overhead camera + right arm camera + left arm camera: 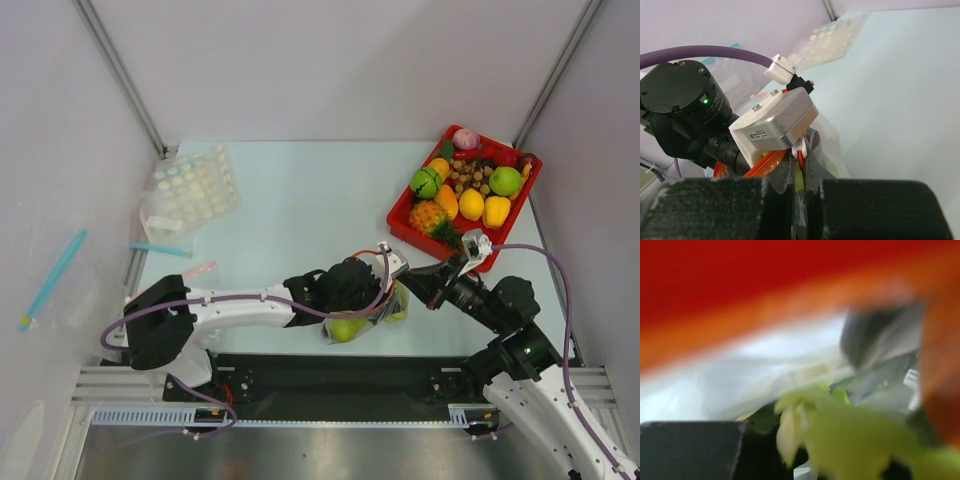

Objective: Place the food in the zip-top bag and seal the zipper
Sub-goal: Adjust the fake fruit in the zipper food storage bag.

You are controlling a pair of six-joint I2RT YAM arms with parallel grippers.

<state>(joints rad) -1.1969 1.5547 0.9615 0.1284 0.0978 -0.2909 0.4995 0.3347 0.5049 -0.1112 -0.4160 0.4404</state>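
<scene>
Right gripper (799, 184): fingers (781, 184) almost closed, pinching the zip-top bag (368, 318) at its red-orange zipper (800, 159).
Left gripper (375, 295): at the bag's mouth; its opening cannot be told, as that view is blurred.
Pear (345, 328): inside the bag, at the near edge of the counter (300, 200).
Red tray (412, 235): holds produce, beyond the right gripper.

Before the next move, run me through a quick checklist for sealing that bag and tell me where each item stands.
1. Food inside the zip-top bag: the pear shows through the plastic, ok; leek and eggplant, cannot tell.
2. Right gripper on the zipper: fingers nearly closed on the red-orange strip, ok.
3. Left gripper hold: it is hidden from above and its own view is blurred, cannot tell.
4. Zipper pressed shut along its length: most of it is hidden, cannot tell.
</scene>
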